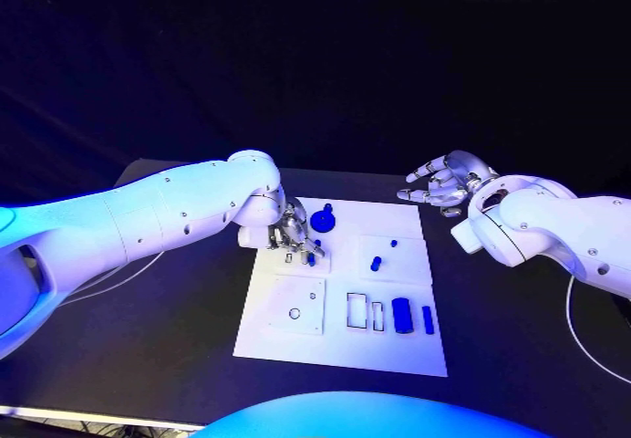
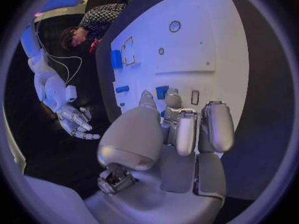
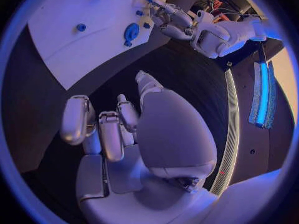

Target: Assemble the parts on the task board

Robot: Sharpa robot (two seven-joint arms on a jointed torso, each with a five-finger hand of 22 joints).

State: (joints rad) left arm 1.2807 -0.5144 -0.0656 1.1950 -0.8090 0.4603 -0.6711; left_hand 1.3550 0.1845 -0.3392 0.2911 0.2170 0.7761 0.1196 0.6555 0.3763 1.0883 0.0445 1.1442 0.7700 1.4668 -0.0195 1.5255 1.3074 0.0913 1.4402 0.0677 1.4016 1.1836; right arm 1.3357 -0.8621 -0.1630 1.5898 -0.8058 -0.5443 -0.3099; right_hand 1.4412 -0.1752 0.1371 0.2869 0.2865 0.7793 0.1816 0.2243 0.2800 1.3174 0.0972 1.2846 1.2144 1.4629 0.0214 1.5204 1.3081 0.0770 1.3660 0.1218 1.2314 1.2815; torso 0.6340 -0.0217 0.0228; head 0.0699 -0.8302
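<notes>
The white task board lies in the middle of the black table. My left hand hangs over its far left part, fingers pointing down. A small blue part shows as a sliver through the gap between thumb and finger. Another small blue part lies on the board just beyond the fingertips. A round blue part sits beside the hand, and a short blue peg stands further right. My right hand hovers off the board's far right corner, fingers apart, holding nothing.
Two blue blocks stand near the board's right front, beside empty rectangular slots. A round hole marks the front left plate. A white cable lies on the table at the right.
</notes>
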